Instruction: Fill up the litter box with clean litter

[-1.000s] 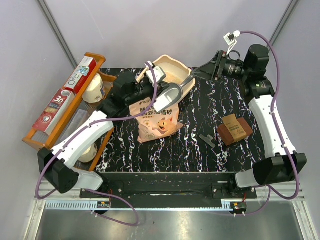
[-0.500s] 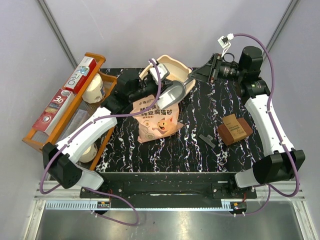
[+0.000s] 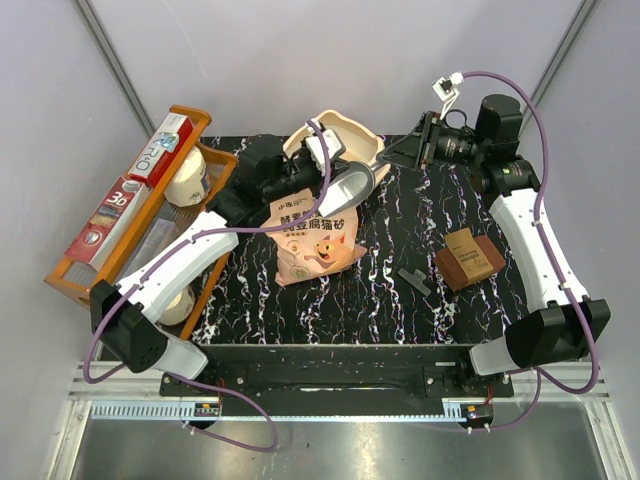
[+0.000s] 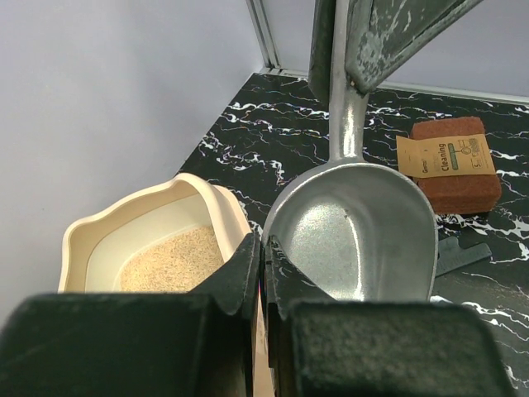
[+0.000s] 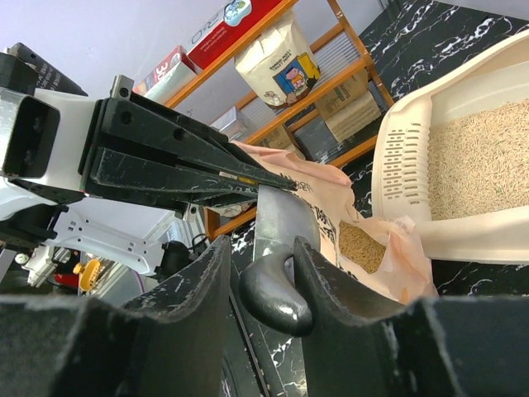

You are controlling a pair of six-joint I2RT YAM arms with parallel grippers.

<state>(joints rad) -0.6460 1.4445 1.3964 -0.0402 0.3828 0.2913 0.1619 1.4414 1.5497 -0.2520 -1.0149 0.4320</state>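
We're partway: thin beige granular litter [image 4: 173, 260] in cream plastic litter box [image 4: 83, 240]; right pincer [image 5: 269, 281] closes on handle of empty metal scoop [image 4: 355, 240], left pincer [image 4: 263, 265] pinches its rim. More scoops needed.

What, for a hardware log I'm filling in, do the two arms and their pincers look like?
Both the left arm and right arm have glossy white link shells joined by black joint housings. A purple cable loops loosely along each; the right arm's ends in a small white connector. The left pincer and right pincer have matte black, blocky fingers. No markings are legible.
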